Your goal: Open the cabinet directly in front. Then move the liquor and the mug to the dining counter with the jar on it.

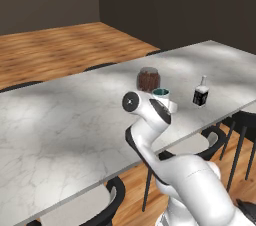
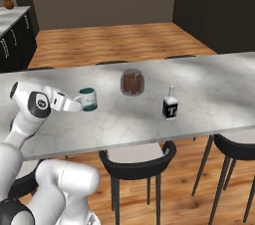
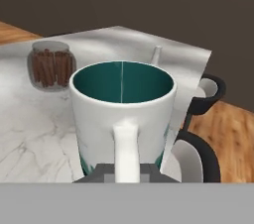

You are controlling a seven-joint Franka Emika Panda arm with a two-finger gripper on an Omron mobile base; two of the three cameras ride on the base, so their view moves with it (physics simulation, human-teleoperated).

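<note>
My gripper (image 2: 77, 103) is shut on the handle of the teal-and-white mug (image 2: 88, 98), holding it upright low over the dining counter (image 2: 209, 84); I cannot tell whether it touches the slab. In the hand view the mug (image 3: 123, 114) is close, its handle between my gripper (image 3: 126, 171). The jar (image 2: 132, 82) with brown contents stands just right of and beyond the mug. The liquor (image 2: 170, 105) stands upright further right, near the front edge. From the left base view, mug (image 1: 161, 93), jar (image 1: 148, 79) and liquor (image 1: 200, 94) sit together. The cabinet is in view at the far left of the right base view.
Black round-backed chairs (image 2: 137, 162) (image 2: 234, 144) are tucked under the near edge of the counter. Dark drawer fronts (image 2: 10, 45) under a marble worktop stand at the far left. Wide bare marble (image 1: 65, 115) lies left of the mug.
</note>
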